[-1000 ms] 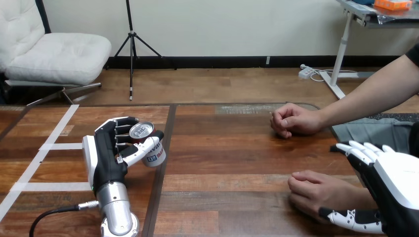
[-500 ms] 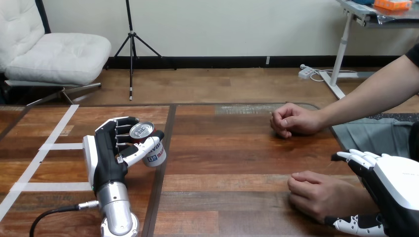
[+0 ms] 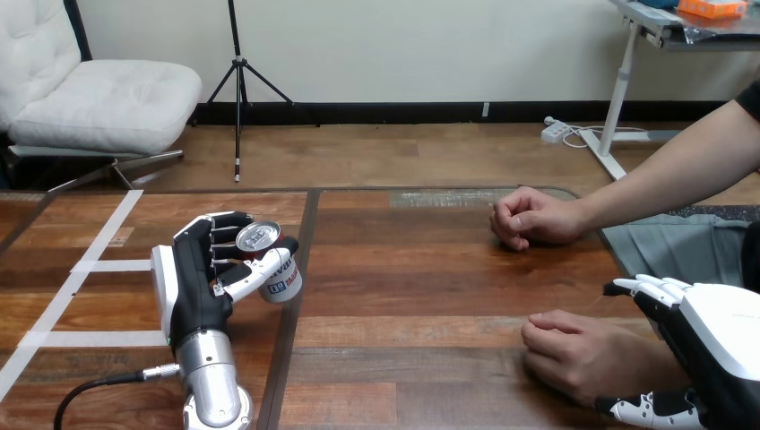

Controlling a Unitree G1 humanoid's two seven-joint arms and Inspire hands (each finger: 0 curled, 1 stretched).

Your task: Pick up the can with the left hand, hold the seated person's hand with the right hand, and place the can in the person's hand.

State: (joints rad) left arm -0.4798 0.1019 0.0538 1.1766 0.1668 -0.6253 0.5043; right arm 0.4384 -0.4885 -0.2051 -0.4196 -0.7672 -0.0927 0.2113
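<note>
Right hand: my right hand is hanging at the table's near right corner, fingers stretched out and spread from the thumb; it is pinching nothing.
Person's near hand: the person's near hand is lying loosely curled, knuckles up, on the table. My stretched fingers are reaching over the wrist behind it and my thumb is sitting at its near side; I cannot tell whether either is touching.
Left hand: my left hand is curling round the can, fingers over its far side and thumb across its front.
Can's place: it is sitting tilted in that hand, silver lid up, left of the table's middle, just beside the dark seam. I cannot tell whether its base is touching the wood.
Handling: I am judging it a light, thin-walled, smooth metal thing; squeezing hard could be denting it, so gripping round the mid-body is suiting it best.
Open room: bare wood is stretching between the can and the person's near hand, giving a free path rightward.
Edges: tape lines are running on my left.
Far side: the person's far hand is resting closed near the far edge, well apart from that path.
</note>
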